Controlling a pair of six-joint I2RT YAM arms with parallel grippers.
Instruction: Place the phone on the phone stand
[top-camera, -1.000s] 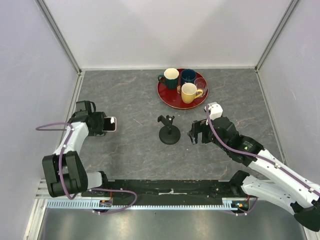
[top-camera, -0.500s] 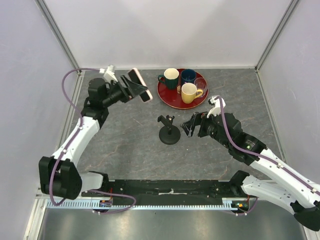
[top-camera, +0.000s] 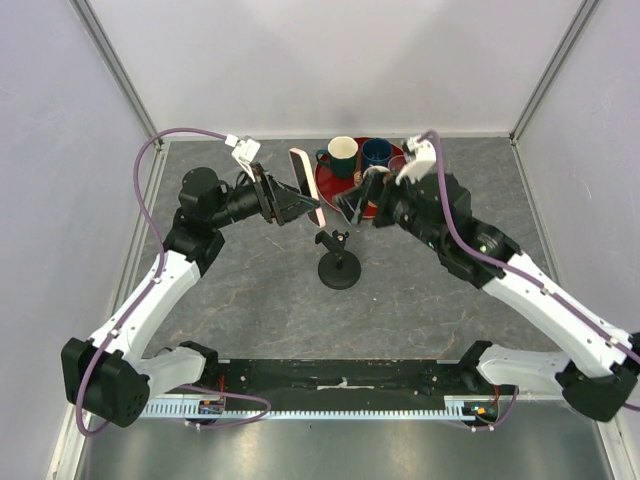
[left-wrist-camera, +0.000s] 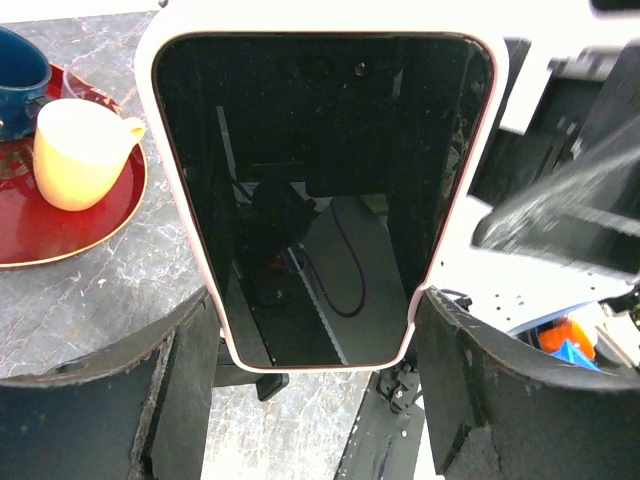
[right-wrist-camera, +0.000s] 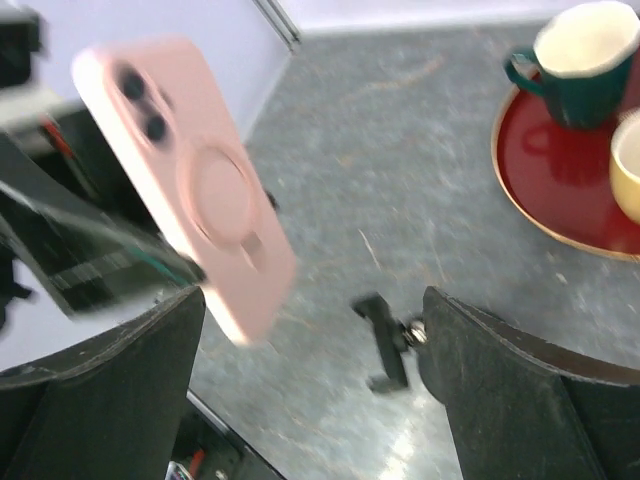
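1. the left black two-finger gripper (top-camera: 286, 203) is raised above the grey marbled desk (top-camera: 250, 285), its jaws clenched on the side edges of the flat smartphone with black screen and pale pink case (left-wrist-camera: 320, 180) near its lower end.
2. the smartphone (top-camera: 308, 186) hangs tilted in the air, its pink back (right-wrist-camera: 200, 190) facing the right arm, touching neither desk nor stand.
3. the small black stand with round disc base and forked cradle (top-camera: 338, 262) sits on the desk, below and just in front of the smartphone.
4. the right black gripper (top-camera: 362, 200) hovers just beside the smartphone, jaws spread wide, grasping nothing.
5. behind it, a round red tray (right-wrist-camera: 545, 190) carries a green mug (top-camera: 341, 155), a blue mug (top-camera: 377, 152) and a yellow mug (left-wrist-camera: 75, 150).
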